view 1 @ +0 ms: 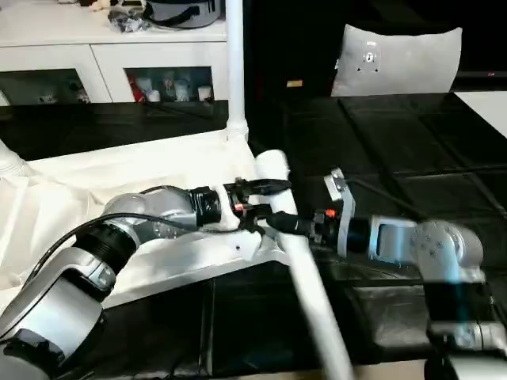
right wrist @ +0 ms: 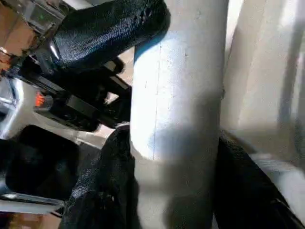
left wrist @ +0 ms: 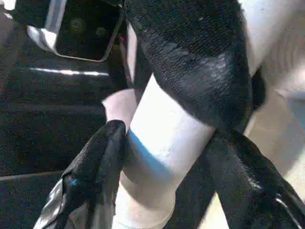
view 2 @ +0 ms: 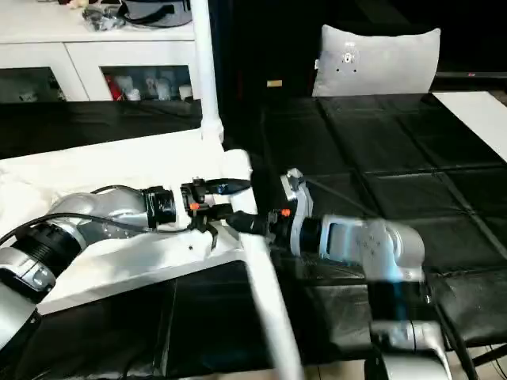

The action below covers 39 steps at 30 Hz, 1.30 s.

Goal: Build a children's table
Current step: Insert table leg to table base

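both grippers on one white leg at the tabletop corner

while the white tabletop [view 1: 119, 182] lies upside down on the dark floor mats [view 1: 412, 158], one long white leg [view 1: 297, 261] lies slanted across its near right corner. the thick end of this leg sits close to the corner, and the thin end runs toward the camera, where it looks blurred. whether the thick end is already inside a corner socket, i cannot tell.

the left gripper [view 1: 257, 198] reaches in from the left over the tabletop. its two black fingers [left wrist: 95, 162] stand on either side of the leg and press on it, as the left wrist view shows, so it is gripping the leg. the right gripper [view 2: 249, 222] comes from the right side, and its black fingers [right wrist: 100, 186] also clasp the same leg, one on each side of the tube. the two grippers are very near to each other, almost touching, on the upper part of the leg.

another leg [view 1: 235, 63] already stands upright in the far right corner of the tabletop, rising out of the top of the picture. at the far left corner a short piece of a third leg [view 1: 9, 162] is visible.

behind the mats a grey cushion [view 1: 396, 62] leans upright, well apart from the work. a white cabinet [view 1: 111, 55] with glass doors stands at the back left.
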### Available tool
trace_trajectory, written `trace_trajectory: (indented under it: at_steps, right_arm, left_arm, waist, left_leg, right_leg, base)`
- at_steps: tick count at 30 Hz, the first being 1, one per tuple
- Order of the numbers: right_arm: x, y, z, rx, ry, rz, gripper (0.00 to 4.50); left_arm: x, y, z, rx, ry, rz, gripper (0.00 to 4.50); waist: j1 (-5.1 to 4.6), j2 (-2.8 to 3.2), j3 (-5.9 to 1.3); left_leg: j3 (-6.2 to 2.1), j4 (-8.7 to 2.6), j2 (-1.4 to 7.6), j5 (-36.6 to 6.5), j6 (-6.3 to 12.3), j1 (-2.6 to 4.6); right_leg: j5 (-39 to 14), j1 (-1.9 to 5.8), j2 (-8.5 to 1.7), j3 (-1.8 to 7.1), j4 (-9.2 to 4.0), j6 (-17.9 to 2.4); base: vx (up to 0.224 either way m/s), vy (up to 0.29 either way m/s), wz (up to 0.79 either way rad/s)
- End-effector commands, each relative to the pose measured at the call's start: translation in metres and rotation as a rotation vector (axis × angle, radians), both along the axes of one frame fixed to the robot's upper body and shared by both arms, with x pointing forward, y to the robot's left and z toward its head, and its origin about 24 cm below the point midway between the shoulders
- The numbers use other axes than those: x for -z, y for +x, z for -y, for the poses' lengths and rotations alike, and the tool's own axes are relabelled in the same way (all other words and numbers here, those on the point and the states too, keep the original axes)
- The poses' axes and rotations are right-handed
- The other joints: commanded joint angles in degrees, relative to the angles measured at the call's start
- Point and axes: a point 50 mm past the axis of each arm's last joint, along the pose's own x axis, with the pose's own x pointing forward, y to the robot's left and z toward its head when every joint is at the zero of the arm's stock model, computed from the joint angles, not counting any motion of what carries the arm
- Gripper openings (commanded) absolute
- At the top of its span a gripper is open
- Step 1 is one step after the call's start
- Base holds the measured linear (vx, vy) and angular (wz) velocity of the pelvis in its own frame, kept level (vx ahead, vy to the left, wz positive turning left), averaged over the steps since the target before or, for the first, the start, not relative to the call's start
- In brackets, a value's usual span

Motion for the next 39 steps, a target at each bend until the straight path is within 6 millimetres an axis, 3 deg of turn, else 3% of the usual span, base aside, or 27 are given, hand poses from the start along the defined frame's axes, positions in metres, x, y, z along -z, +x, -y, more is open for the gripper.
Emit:
trace_trajectory:
  at_steps: [1, 5, 13, 15, 16, 17, 19, 23, 25, 26, 29, 31, 32, 35, 36, 39]
  right_arm:
    - [-0.033, 0.015, 0.003, 0.008, -0.004, 0.208, 1.79]
    - [-0.037, 0.020, 0.004, 0.002, 0.001, 0.231, 1.79]
    - [-0.040, 0.030, 0.019, -0.001, -0.153, 0.353, 1.79]
    - [-0.046, 0.032, 0.020, 0.010, -0.119, 0.360, 1.79]
    - [-0.047, 0.033, 0.020, 0.008, -0.117, 0.365, 1.79]
    - [-0.047, 0.033, 0.020, 0.002, -0.123, 0.374, 1.79]
    - [-0.047, 0.033, 0.019, 0.000, -0.132, 0.382, 1.79]
    - [-0.046, 0.036, 0.019, 0.023, -0.132, 0.387, 1.79]
    - [-0.044, 0.038, 0.020, 0.049, -0.133, 0.397, 1.79]
    - [-0.043, 0.039, 0.020, 0.075, -0.123, 0.394, 1.79]
    - [-0.043, 0.039, 0.020, 0.122, -0.088, 0.385, 1.79]
    - [-0.045, 0.040, 0.021, 0.158, -0.052, 0.377, 1.79]
    - [-0.046, 0.040, 0.021, 0.176, -0.030, 0.370, 1.79]
    - [-0.049, 0.042, 0.024, 0.237, 0.036, 0.353, 1.79]
    - [-0.051, 0.044, 0.025, 0.275, 0.077, 0.340, 1.79]
    - [-0.057, 0.052, 0.032, 0.408, 0.174, 0.353, 1.79]
  left_arm:
    - [0.024, -0.003, -0.015, -0.054, 0.126, -0.102, 2.40]
    - [0.018, 0.003, -0.020, -0.108, 0.109, -0.121, 2.28]
    - [0.019, 0.004, -0.027, -0.144, 0.125, -0.190, 2.25]
    - [0.018, 0.004, -0.025, -0.144, 0.121, -0.193, 2.02]
    - [0.018, 0.004, -0.025, -0.143, 0.120, -0.194, 1.87]
    - [0.017, 0.004, -0.024, -0.144, 0.118, -0.199, 1.81]
    - [0.017, 0.004, -0.023, -0.143, 0.117, -0.205, 1.78]
    - [0.017, 0.004, -0.024, -0.157, 0.102, -0.218, 1.37]
    - [0.016, 0.005, -0.027, -0.203, 0.031, -0.264, 1.37]
    - [0.012, 0.007, -0.031, -0.250, -0.065, -0.304, 1.37]
    - [0.006, 0.009, -0.036, -0.311, -0.220, -0.407, 1.33]
    - [-0.001, 0.011, -0.039, -0.340, -0.301, -0.441, 1.73]
    - [-0.004, 0.012, -0.040, -0.350, -0.342, -0.458, 1.73]
    - [-0.012, 0.015, -0.044, -0.377, -0.432, -0.501, 1.87]
    - [-0.015, 0.016, -0.045, -0.386, -0.466, -0.518, 2.16]
    - [-0.026, 0.019, -0.045, -0.414, -0.661, -0.660, 2.16]
  waist:
    - [0.23, -0.89, -4.50]
    - [0.34, -0.98, -4.49]
    - [0.46, -1.14, -4.40]
    - [0.38, -1.22, -4.39]
    - [0.08, -1.39, -4.40]
    - [0.11, -1.02, -4.51]
    - [0.24, -0.92, -4.36]
    - [0.22, -1.14, -4.30]
    - [0.23, -1.20, -4.27]
    - [0.11, -1.70, -4.26]
    - [-0.06, -1.39, -4.20]
    - [-0.14, -1.42, -4.11]
    - [-0.09, -1.11, -4.16]
    - [-0.17, -1.18, -4.06]
    - [-0.17, -0.97, -4.03]
    - [-0.09, -0.99, -4.13]
  left_leg:
    - [0.48, -3.24, 0.79, 0.90, 0.75, -0.76]
    - [0.51, -3.29, 0.79, 0.87, 0.89, -0.82]
    - [0.68, -3.25, 0.69, -0.10, 0.46, -0.93]
    - [0.70, -3.21, 0.47, -0.02, 1.04, -1.00]
    - [0.62, -3.18, 0.36, 0.47, 1.19, -1.37]
    - [0.54, -3.13, 0.64, 0.81, 1.14, -1.02]
    - [0.62, -3.18, 0.72, 0.13, 1.12, -0.86]
    - [0.54, -3.35, 0.75, -1.59, 0.54, -0.83]
    - [0.63, -3.35, 0.63, -2.21, 0.36, -0.86]
    - [0.77, -3.31, 0.57, -2.19, 0.39, -0.88]
    - [0.71, -3.46, 0.64, -3.18, 0.18, -0.77]
    - [0.78, -3.54, 0.68, -3.72, 0.08, -0.59]
    - [0.72, -3.54, 0.73, -3.84, -0.08, -0.61]
    - [0.72, -3.63, 0.73, -4.69, -0.25, -0.41]
    - [0.74, -3.70, 0.71, -4.95, -0.29, -0.43]
    - [0.77, -3.70, 0.83, -4.75, -0.85, -0.32]
  right_leg:
    - [-12.49, 4.20, -3.56, 3.64, -3.35, -2.89]
    - [-11.84, 4.29, -3.70, 3.69, -3.16, -4.00]
    - [-13.22, 4.37, -3.72, 3.71, -3.33, -3.25]
    - [-13.74, 4.41, -3.44, 3.66, -3.32, -2.30]
    - [-13.51, 4.65, -3.38, 3.64, -3.16, -1.85]
    - [-13.29, 4.29, -3.51, 3.67, -3.27, -1.98]
    - [-12.95, 4.10, -3.37, 3.67, -3.42, -2.92]
    - [-13.83, 4.27, -3.43, 3.60, -3.46, -3.38]
    - [-15.71, 4.23, -3.55, 3.55, -3.71, -3.02]
    - [-16.20, 4.24, -3.59, 3.58, -3.78, -2.86]
    - [-18.80, 4.01, -3.66, 3.45, -4.06, -2.99]
    - [-19.27, 3.88, -3.57, 3.43, -4.24, -2.97]
    - [-19.20, 3.94, -3.75, 3.49, -4.06, -3.14]
    - [-20.06, 3.78, -3.54, 3.33, -4.39, -3.12]
    - [-20.31, 3.84, -3.54, 3.39, -4.51, -2.84]
    - [-19.96, 3.85, -3.76, 3.42, -4.25, -3.55]
  base:
    - [0.000, 0.000, 0.00]
    - [0.000, 0.000, 0.00]
    - [0.000, 0.000, 0.00]
    - [0.000, 0.000, 0.00]
    - [0.000, 0.000, 0.00]
    - [0.000, 0.000, 0.00]
    - [0.000, 0.000, 0.00]
    - [0.000, 0.000, 0.00]
    - [0.000, 0.000, 0.00]
    - [0.000, 0.000, 0.00]
    - [0.000, 0.000, 0.00]
    - [0.000, 0.000, 0.00]
    - [0.000, 0.000, 0.00]
    - [0.000, 0.000, 0.00]
    - [0.000, 0.000, 0.00]
    - [0.000, 0.000, 0.00]
